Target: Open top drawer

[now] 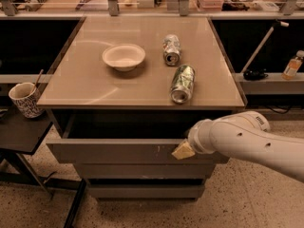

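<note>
The top drawer [114,151] is the widest grey panel under the tan table top. It stands pulled out toward me, with a dark gap between its face and the table's front edge, and small pale scratches near its right part. My gripper [183,151] is at the right part of the drawer's face, at its upper edge. Only a pale yellowish finger tip shows past the white arm [247,141], which comes in from the right.
On the table top [85,84] lie a white bowl [123,56] and two tipped cans [171,49] [182,83]. Two narrower grey drawer faces [142,171] sit below. A side table with a patterned cup [24,99] stands at the left.
</note>
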`<state>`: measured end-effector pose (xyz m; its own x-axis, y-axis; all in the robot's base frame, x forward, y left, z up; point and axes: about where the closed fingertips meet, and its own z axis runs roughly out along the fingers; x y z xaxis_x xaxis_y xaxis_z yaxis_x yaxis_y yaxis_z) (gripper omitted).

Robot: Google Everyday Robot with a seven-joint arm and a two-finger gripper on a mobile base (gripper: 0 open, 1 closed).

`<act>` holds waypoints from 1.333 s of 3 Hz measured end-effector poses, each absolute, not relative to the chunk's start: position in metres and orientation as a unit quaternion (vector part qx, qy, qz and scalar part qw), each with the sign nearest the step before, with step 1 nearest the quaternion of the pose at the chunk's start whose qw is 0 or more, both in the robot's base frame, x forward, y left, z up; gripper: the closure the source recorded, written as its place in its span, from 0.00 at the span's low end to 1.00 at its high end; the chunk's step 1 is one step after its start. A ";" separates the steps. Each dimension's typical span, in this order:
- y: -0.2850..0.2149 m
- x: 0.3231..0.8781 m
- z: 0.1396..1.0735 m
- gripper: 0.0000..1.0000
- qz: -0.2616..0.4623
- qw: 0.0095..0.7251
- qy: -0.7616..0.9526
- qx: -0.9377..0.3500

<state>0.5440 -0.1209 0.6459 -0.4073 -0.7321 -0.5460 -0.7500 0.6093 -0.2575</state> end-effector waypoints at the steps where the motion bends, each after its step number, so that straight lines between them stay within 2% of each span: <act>1: -0.122 0.535 0.644 1.00 0.019 0.317 0.838 -0.443; 4: -0.120 0.521 0.646 1.00 0.026 0.318 0.838 -0.442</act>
<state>0.5213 -0.1195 0.6459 -0.4068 -0.7245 -0.5565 -0.7581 0.6076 -0.2369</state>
